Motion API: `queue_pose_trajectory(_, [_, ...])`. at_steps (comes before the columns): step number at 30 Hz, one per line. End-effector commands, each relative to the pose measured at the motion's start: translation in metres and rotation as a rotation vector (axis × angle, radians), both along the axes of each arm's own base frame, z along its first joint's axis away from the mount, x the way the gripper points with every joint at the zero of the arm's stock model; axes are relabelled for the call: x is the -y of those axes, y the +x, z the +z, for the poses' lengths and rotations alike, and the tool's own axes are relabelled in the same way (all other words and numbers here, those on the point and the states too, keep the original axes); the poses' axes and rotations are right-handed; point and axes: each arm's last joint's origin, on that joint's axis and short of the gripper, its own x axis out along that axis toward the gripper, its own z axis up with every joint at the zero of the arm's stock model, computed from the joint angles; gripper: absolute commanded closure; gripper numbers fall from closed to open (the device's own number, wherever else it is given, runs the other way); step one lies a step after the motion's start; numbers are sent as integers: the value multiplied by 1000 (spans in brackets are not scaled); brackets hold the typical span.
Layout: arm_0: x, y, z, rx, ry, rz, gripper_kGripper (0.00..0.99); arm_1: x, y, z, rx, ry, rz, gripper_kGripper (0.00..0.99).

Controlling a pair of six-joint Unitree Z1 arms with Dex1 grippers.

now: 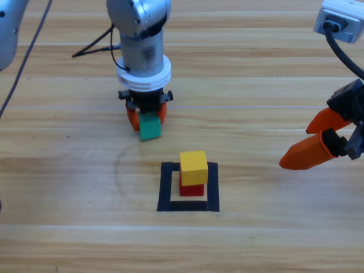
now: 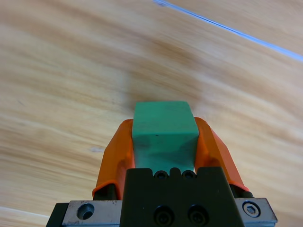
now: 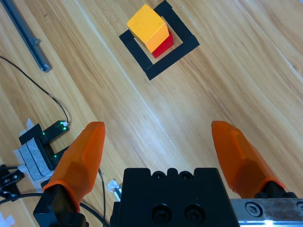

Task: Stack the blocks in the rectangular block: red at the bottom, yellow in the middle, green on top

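From above: the left gripper [image 1: 147, 118], upper centre-left of the frame, clenches the green cube [image 1: 150, 126] above the wooden table [image 1: 68, 227]. At lower centre, the yellow cube [image 1: 193, 167] sits on the red cube [image 1: 192, 189] inside the black tape square [image 1: 188, 205]. The right gripper [image 1: 318, 139] waits at the right edge, jaws spread.

Left wrist view: the orange jaws pinch the green cube [image 2: 164, 135] at centre frame.

Right wrist view: the jaws stand wide apart and empty at the bottom; the yellow-on-red stack [image 3: 149, 29] lies in the tape square [image 3: 177, 53] at top centre.
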Motion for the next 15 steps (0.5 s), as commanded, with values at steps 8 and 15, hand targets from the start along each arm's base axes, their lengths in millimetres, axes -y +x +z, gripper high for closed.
queue_pose_trajectory(8, [-32, -77, 149, 173, -44, -552, 982, 5, 4, -11, -22, -14, -15, 0])
queue_pose_trajectory(15, [-12, -113, 150, 128, -74, -689, 982, 5, 4, -12, -23, -15, -15, 0])
